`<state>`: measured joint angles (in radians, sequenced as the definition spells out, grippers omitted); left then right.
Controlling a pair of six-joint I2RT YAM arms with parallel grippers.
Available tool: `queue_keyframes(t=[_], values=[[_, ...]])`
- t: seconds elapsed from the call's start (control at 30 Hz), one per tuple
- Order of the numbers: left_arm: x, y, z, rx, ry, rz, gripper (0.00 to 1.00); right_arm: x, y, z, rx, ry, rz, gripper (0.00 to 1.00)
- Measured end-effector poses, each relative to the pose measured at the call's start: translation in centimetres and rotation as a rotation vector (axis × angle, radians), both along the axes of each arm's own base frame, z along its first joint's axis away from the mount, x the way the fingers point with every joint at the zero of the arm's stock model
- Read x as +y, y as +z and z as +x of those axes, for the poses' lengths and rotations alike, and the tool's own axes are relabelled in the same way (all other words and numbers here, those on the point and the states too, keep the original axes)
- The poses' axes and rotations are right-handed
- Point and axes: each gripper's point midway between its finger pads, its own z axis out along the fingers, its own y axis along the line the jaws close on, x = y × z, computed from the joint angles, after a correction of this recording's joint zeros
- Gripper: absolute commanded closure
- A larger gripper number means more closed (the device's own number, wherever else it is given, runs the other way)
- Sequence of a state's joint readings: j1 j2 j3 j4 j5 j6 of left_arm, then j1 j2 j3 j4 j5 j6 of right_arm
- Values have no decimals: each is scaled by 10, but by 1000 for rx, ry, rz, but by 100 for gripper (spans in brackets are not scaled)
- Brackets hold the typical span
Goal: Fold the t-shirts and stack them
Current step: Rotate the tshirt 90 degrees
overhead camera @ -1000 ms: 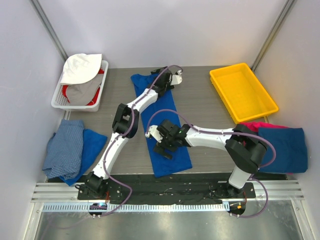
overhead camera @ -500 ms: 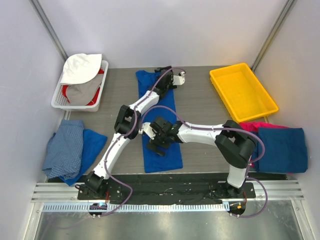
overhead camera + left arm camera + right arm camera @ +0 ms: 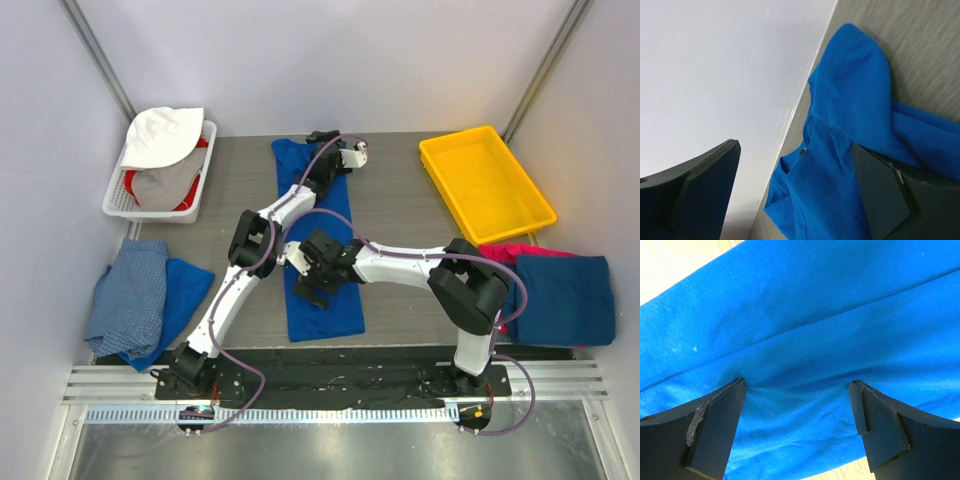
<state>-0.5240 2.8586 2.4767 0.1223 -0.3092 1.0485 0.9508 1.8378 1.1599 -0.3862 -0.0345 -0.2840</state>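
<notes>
Top external: L arm stretched far, left gripper (image 3: 319, 138) jaws wide over collar end of blue t-shirt (image 3: 326, 318), R arm bent across, right gripper (image 3: 306, 290) wide, tips on shirt, grey table (image 3: 410, 215), white walls (image 3: 300, 60).

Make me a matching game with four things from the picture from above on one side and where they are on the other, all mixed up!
Things:
1. white basket
2. yellow tray
3. bright blue t-shirt
4. pink t-shirt

Places:
A. far right corner
B. near right side, next to the dark blue shirt
C. far left corner
D. in the middle, stretched out long

Pairs: 1-C, 2-A, 3-D, 4-B
</notes>
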Motion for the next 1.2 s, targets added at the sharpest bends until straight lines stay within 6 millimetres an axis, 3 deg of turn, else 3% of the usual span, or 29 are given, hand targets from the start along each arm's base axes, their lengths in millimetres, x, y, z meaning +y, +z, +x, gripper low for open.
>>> queue_keyframes(t=[0.2,0.33,0.43,0.57,0.7,0.8,0.97,1.1,1.2], values=[[12,10,-4,-37,55,-35,0,-2,4,8,-41,-19,-15,2],[20,38,-7,-69,97,-58,0,-6,12,15,-86,-43,-28,0],[26,80,-10,-119,121,-93,0,-7,25,21,-125,-60,-17,0],[36,154,-20,-217,154,-154,0,-6,53,30,-185,-84,18,0],[53,209,-51,-222,194,-192,0,-14,87,36,-264,-107,43,0],[73,207,-103,-81,186,-171,0,-35,103,36,-320,-130,46,0],[104,184,-205,208,170,-191,3,-96,103,44,-328,-232,1,0],[122,142,-281,457,170,-227,6,-136,97,60,-316,-341,-26,0],[133,97,-332,635,185,-219,8,-149,75,43,-266,-327,-58,2]])
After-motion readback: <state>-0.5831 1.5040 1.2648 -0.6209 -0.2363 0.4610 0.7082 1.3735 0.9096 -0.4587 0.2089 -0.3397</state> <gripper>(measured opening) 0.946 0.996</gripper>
